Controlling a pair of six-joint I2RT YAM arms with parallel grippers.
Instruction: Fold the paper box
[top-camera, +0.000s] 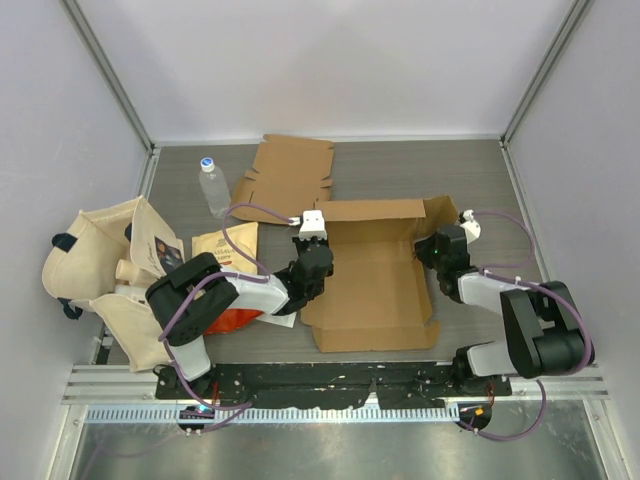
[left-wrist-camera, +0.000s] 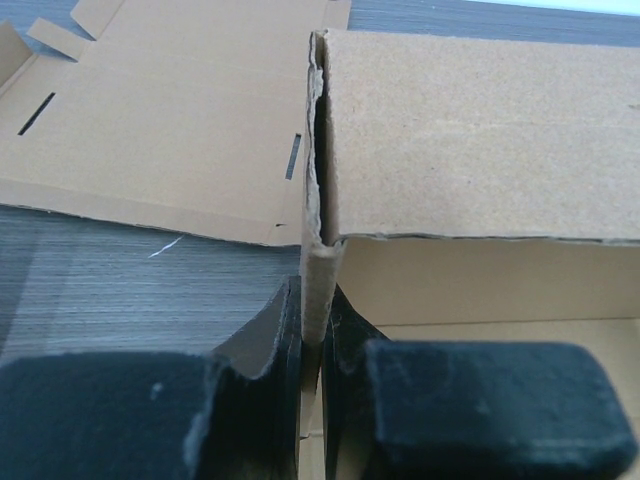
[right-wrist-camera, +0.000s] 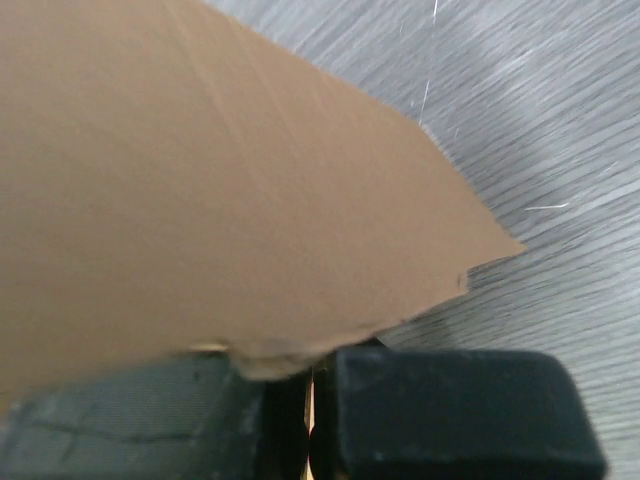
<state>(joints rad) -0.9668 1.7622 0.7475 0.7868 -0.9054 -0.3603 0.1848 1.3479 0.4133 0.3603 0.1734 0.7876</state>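
Note:
The brown paper box (top-camera: 375, 285) lies partly folded in the middle of the table, its back wall raised. My left gripper (top-camera: 312, 262) is shut on the box's upright left wall. In the left wrist view that wall's edge (left-wrist-camera: 318, 285) stands pinched between the black fingers (left-wrist-camera: 250, 350) of that gripper (left-wrist-camera: 312, 345), with the raised back wall (left-wrist-camera: 480, 130) beyond. My right gripper (top-camera: 433, 250) is shut on the box's right side flap. In the right wrist view this flap (right-wrist-camera: 200, 170) fills most of the picture and runs down into the closed right gripper (right-wrist-camera: 312, 405).
A second flat cardboard blank (top-camera: 290, 175) lies at the back, seen too as a flat cardboard blank (left-wrist-camera: 160, 110) left of the box. A water bottle (top-camera: 213, 185), a brown packet (top-camera: 225, 245) and a cloth tote bag (top-camera: 100, 265) sit to the left. A red item (top-camera: 235, 320) lies under the left arm.

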